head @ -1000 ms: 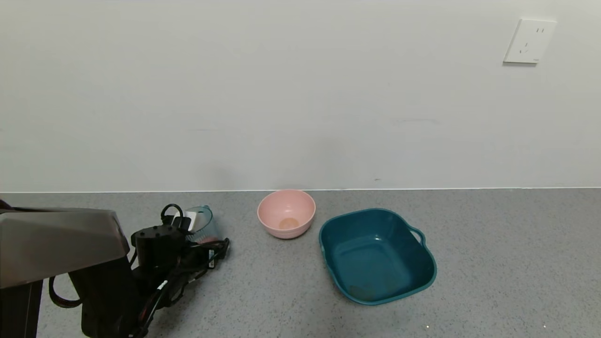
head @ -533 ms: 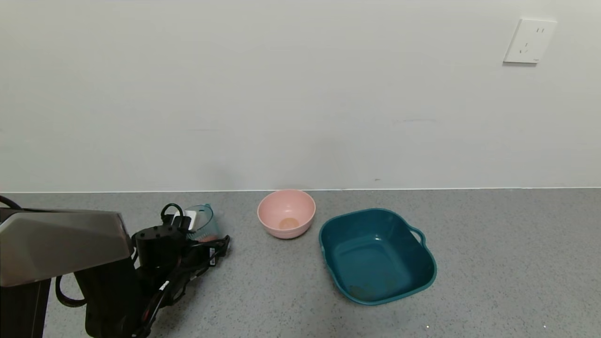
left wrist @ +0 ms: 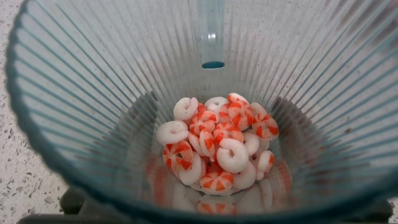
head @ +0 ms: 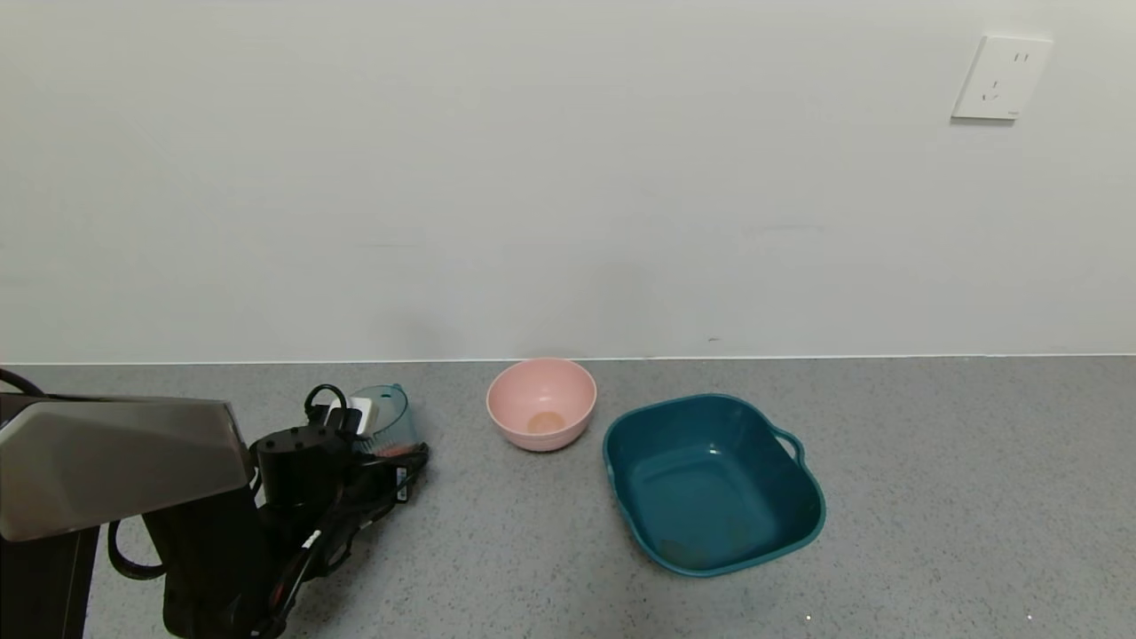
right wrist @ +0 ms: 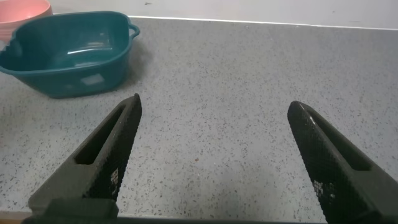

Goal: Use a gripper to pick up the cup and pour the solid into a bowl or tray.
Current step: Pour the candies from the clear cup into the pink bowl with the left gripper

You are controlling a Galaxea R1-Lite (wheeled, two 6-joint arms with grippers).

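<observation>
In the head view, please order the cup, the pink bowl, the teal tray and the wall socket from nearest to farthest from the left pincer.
1. cup, at the left pincer
2. pink bowl, to its right
3. teal tray, further right
4. wall socket, high on the far right

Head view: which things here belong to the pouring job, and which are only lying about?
For the job:
- left hand, at the cup
- cup
- solid inside the cup
- bowl
- tray

Only there:
- right hand, open over bare counter
- wall socket
</observation>
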